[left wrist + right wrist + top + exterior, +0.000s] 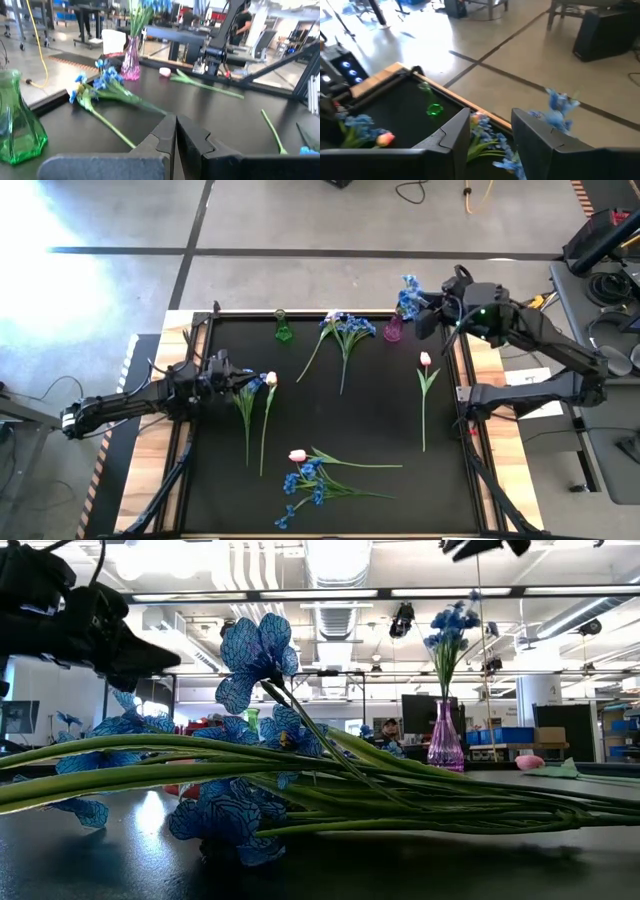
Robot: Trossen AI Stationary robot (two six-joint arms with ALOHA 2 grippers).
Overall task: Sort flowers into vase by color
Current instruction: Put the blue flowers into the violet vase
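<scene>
A pink vase [393, 330] at the table's far right holds a blue flower [448, 635] upright by its stem. My right gripper [490, 145] hovers open just above and to the right of those blossoms [559, 107], with nothing between its fingers. An empty green vase [283, 328] stands at the far edge. Lying on the black mat are a blue bunch [346, 328], a pink tulip [425, 361], a white tulip [270, 380] beside a blue flower [250, 386], and a pink tulip [297, 455] on a blue bunch [305, 480]. My left gripper [175, 137] moves shut in the air at the left, near the white tulip.
The mat sits in a raised black frame with wooden borders [492, 370]. The right arm's base [480, 395] stands at the right edge and the left arm [130, 402] reaches in from the left. Bare mat lies in the middle [360, 415].
</scene>
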